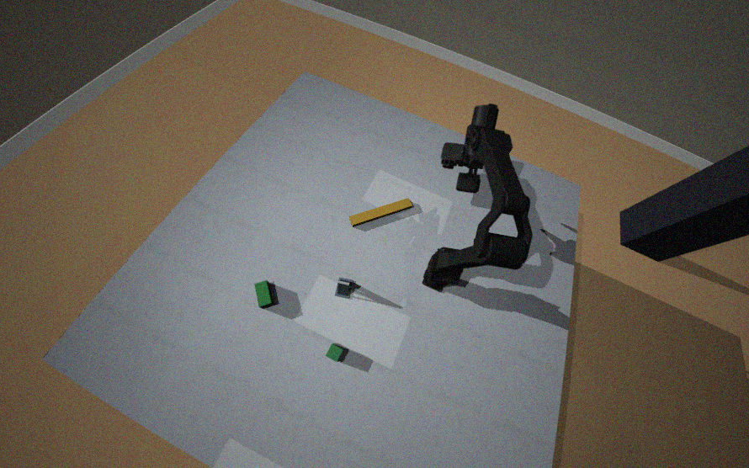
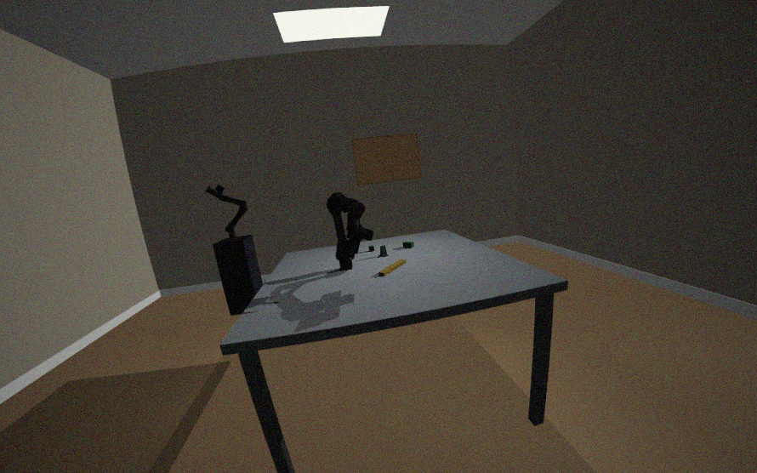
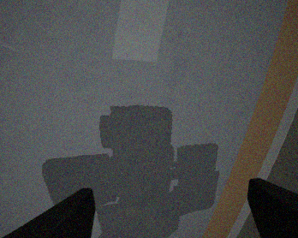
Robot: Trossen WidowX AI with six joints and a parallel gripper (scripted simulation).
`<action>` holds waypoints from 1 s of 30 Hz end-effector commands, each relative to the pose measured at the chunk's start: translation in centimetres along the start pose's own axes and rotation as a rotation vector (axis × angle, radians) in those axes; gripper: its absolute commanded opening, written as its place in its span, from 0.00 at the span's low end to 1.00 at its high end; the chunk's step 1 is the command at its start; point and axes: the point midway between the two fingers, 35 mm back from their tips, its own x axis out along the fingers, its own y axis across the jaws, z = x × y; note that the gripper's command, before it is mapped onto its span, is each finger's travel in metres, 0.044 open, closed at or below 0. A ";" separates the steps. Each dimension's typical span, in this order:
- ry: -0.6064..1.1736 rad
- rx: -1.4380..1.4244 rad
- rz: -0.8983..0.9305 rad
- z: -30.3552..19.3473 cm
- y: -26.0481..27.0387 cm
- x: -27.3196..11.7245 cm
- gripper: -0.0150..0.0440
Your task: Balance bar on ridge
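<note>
Bar [image 1: 380, 211]: we find the yellow bar lying flat on the grey bench [image 1: 203, 192], long axis running low-left to up-right in top view, partly over a pale rectangular patch [image 1: 406, 194]. It touches the bench, not the ridge. Ridge [image 1: 346, 287]: small grey wedge-like piece, well apart from the bar, nearer the camera in top view, at the upper corner of a second pale patch [image 1: 359, 322]. In ext. view the bar [image 2: 391, 267] lies in front of the ridge [image 2: 382, 250].

Tool [image 1: 465, 181]: we see it hanging above the bench, well off from the bar's right end and not touching it; points downward. Fingers stand fairly wide apart w/ nothing between them. In wrist view the two dark fingertips frame the bottom corners; between them bench surface, the tool's own shadow [image 3: 139, 183] and a bit of tan floor.

Arm [image 1: 499, 198]: base sits near the right bench edge, links bent up & over toward the bar.

Others: large green block [image 1: 263, 294] left of the ridge; small green block [image 1: 336, 352] below it. Dark box [image 1: 709, 204] stands off the bench, right side. In wrist view a tan strip of floor [image 3: 265, 126] crosses the right side.
</note>
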 end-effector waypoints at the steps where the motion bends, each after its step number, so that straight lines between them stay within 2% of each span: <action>1: -0.055 -0.043 0.039 2.3 0.5 0.2 0.79; 30: -0.362 -0.407 0.319 16.6 8.0 -3.2 0.79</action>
